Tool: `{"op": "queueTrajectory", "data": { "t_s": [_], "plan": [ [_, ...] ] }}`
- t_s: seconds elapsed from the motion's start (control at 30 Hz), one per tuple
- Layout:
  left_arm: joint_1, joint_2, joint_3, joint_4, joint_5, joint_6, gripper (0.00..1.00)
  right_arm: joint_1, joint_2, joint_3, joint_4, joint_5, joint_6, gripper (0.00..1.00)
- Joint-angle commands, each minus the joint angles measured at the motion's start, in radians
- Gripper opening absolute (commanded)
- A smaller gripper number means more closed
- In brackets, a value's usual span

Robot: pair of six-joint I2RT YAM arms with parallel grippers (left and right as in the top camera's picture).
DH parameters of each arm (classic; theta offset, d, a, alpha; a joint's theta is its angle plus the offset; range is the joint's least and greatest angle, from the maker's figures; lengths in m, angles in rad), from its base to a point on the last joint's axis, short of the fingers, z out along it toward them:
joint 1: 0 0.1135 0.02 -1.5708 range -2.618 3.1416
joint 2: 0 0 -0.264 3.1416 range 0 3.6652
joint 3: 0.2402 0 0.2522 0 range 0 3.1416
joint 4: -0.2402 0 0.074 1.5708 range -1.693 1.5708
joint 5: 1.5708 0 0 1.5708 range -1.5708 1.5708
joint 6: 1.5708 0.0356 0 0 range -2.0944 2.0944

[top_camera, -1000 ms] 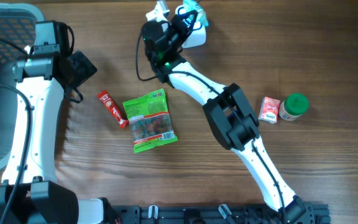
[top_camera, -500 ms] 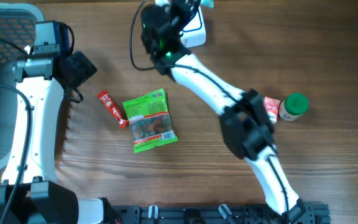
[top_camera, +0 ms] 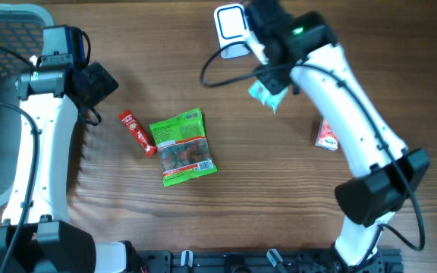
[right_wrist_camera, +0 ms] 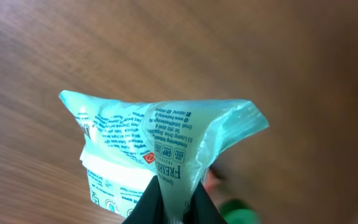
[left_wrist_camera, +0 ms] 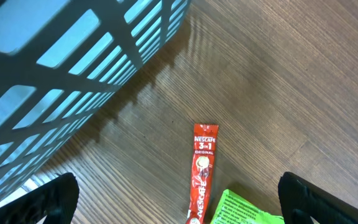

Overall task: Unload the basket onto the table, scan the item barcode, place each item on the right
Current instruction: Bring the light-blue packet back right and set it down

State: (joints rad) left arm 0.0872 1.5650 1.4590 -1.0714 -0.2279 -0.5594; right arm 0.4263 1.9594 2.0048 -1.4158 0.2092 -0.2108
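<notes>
Right hand (right_wrist_camera: pixel 176 198) pinches a mint-green packet (right_wrist_camera: pixel 160 143); left hand (left_wrist_camera: pixel 176 190) gapes wide near the Nescafe sachet (left_wrist_camera: pixel 204 171).

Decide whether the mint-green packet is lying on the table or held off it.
Held off it. The right gripper pinches one edge of the mint-green packet, which hangs bunched from it, the table blurred behind.

The packet (right_wrist_camera: pixel 166 149) pinched in my right gripper (right_wrist_camera: pixel 176 200) is thin plastic film, pale teal, glossy and creased. Under my left gripper (left_wrist_camera: pixel 182 208) the table (left_wrist_camera: pixel 278 74) is wood-grained with a dull, matt finish. The basket (left_wrist_camera: pixel 73 56) ahead of it is smooth moulded plastic. The red sachet (left_wrist_camera: pixel 202 180) below looks like slick printed foil, and the green bag (top_camera: pixel 182 148) beside that is shiny, crinkled plastic.
</notes>
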Motion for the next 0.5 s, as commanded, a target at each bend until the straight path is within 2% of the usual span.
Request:
{"op": "queueTrajectory", "data": {
  "t_s": [0.0,0.07,0.13,0.17,0.27,0.37,0.47],
  "plan": [
    [0.01,-0.005,0.014,0.002,-0.016,0.005,1.0,-0.095,0.001,-0.183,0.043,-0.21,0.053,0.05],
    [0.009,-0.005,0.014,0.002,-0.016,0.005,1.0,-0.128,0.001,-0.296,0.105,-0.21,0.045,0.05],
    [0.01,-0.005,0.014,0.002,-0.016,0.005,1.0,-0.152,0.001,-0.393,0.176,-0.206,0.045,0.1],
    [0.009,-0.005,0.014,0.002,-0.016,0.005,1.0,-0.162,0.001,-0.455,0.232,-0.178,0.051,0.17],
    [0.009,-0.005,0.014,0.002,-0.016,0.005,1.0,-0.173,0.001,-0.52,0.288,-0.082,0.062,0.59],
    [0.01,-0.005,0.014,0.002,-0.016,0.005,1.0,-0.172,0.0,-0.518,0.328,0.034,0.148,0.64],
    [0.009,-0.005,0.014,0.002,-0.016,0.005,1.0,-0.17,0.0,-0.517,0.406,-0.006,0.264,0.64]
  ]
}}
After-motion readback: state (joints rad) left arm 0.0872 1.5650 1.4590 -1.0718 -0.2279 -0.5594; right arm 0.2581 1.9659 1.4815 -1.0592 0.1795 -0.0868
